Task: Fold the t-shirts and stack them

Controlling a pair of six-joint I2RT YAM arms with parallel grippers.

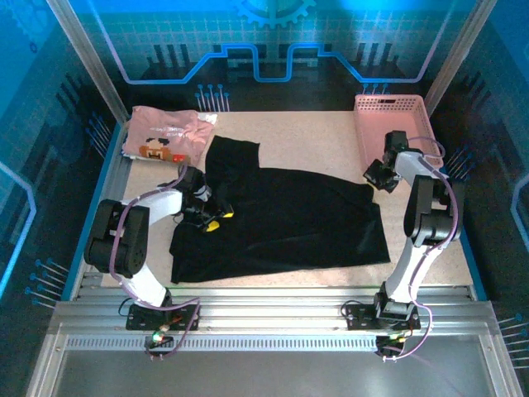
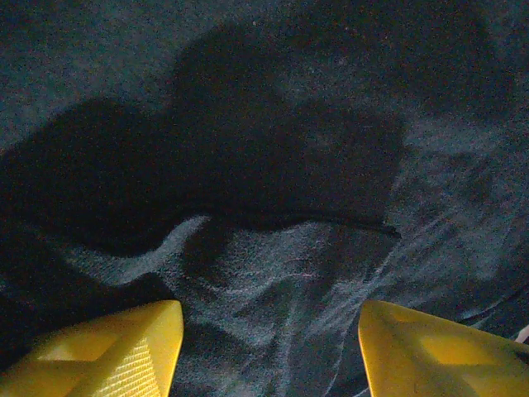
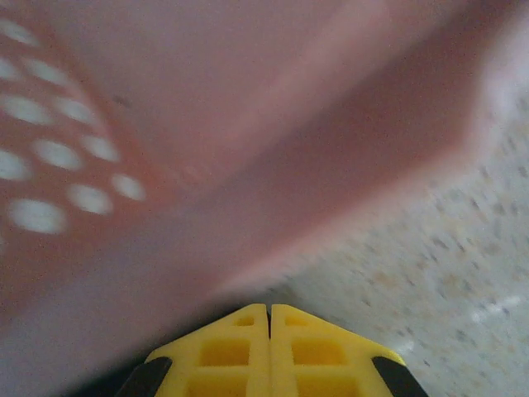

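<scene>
The large black t-shirt lies spread and wrinkled across the middle of the table. The pale pink t-shirt with the pixel print lies folded at the back left corner. My left gripper hovers low over the black shirt's left part, open, its yellow fingers wide apart above rumpled black cloth with nothing between them. My right gripper is at the back right, beside the pink basket, its yellow fingertips pressed together and pinching the right end of the black shirt.
The rigid pink mesh basket stands at the back right; its wall looms close in the right wrist view above the speckled tabletop. Metal rails run along the near edge. Bare tabletop lies behind the black shirt.
</scene>
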